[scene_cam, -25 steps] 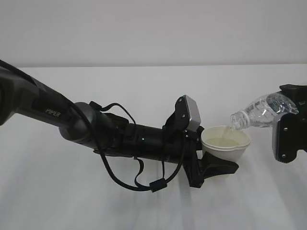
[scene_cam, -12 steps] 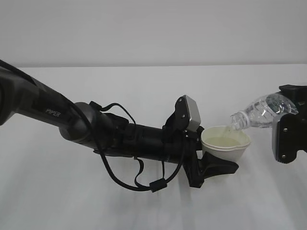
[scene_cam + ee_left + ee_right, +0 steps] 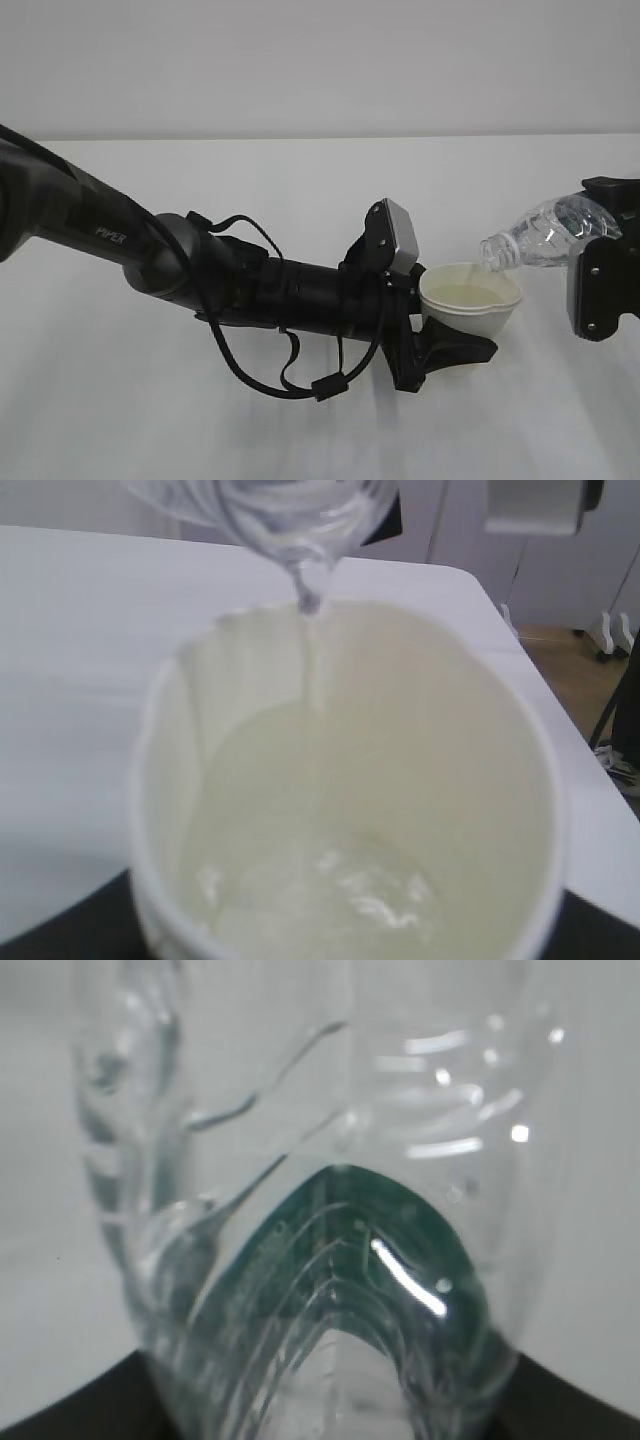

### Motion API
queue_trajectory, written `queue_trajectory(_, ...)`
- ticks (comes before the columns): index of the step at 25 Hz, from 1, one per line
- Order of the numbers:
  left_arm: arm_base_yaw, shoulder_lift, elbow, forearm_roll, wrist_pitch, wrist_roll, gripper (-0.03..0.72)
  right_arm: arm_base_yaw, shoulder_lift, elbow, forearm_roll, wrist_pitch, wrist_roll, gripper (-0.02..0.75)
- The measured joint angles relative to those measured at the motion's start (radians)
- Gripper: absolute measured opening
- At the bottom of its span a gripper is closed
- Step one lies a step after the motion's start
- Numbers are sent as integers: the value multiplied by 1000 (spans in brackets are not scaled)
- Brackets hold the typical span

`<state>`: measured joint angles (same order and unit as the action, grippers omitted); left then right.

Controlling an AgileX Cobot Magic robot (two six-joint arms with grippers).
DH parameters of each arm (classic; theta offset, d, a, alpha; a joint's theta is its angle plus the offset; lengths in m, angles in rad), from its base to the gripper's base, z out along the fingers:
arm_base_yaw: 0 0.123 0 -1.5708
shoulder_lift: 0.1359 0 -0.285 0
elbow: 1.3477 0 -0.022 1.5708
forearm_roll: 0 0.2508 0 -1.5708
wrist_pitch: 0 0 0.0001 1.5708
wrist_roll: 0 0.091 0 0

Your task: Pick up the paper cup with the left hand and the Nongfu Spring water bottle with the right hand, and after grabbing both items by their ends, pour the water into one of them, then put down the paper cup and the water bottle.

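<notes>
The white paper cup [image 3: 470, 300] is held just above the table by my left hand [image 3: 440, 345], whose black fingers are shut round its lower body. From above, the paper cup [image 3: 160, 780] fills the left wrist view, with water [image 3: 330, 880] pooled inside. My right hand [image 3: 598, 285] is shut on the Nongfu Spring water bottle [image 3: 545, 238], which lies tipped with its open mouth over the cup's right rim. A thin stream of water [image 3: 308, 650] falls from the bottle mouth [image 3: 300, 540]. The clear ribbed bottle [image 3: 330, 1260] with its dark green label fills the right wrist view.
The white table [image 3: 320, 180] stretches all round, against a pale wall behind. The left arm lettered "PIPER" [image 3: 110, 232] slants in from the left with looped cables [image 3: 300, 375] below it. In the left wrist view the table's right edge [image 3: 540, 700] drops to a brown floor.
</notes>
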<state>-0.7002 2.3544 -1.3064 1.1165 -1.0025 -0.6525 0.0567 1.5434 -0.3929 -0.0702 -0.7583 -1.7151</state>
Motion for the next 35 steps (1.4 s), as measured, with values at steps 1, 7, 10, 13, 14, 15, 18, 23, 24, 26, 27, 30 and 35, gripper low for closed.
queue_trajectory(1,0,0,0,0,0,0,427,0,0,0,0,2,0,375)
queue_trajectory(7,0,0,0,0,0,0,426,0,0,0,-2,2,0,375)
queue_trajectory(10,0,0,0,0,0,0,426,0,0,0,-2,2,0,375)
queue_trajectory(13,0,0,0,0,0,0,426,0,0,0,-2,2,0,375)
queue_trajectory(14,0,0,0,0,0,0,426,0,0,0,-2,2,0,375)
queue_trajectory(15,0,0,0,0,0,0,426,0,0,0,-2,2,0,375)
queue_trajectory(18,0,0,0,0,0,0,426,0,0,0,-2,2,13,375)
queue_trajectory(23,0,0,0,2,0,0,426,0,0,0,-2,2,63,375)
queue_trajectory(24,0,0,0,2,0,0,426,0,0,0,-2,2,76,375)
queue_trajectory(26,0,0,0,2,0,0,426,0,0,0,-2,2,103,375)
queue_trajectory(27,0,0,0,2,0,0,426,0,0,0,-2,2,119,375)
queue_trajectory(30,0,0,0,2,0,0,426,0,0,0,-2,-5,172,375)
queue_trajectory(35,0,0,0,2,2,0,426,0,0,0,-2,-29,279,375)
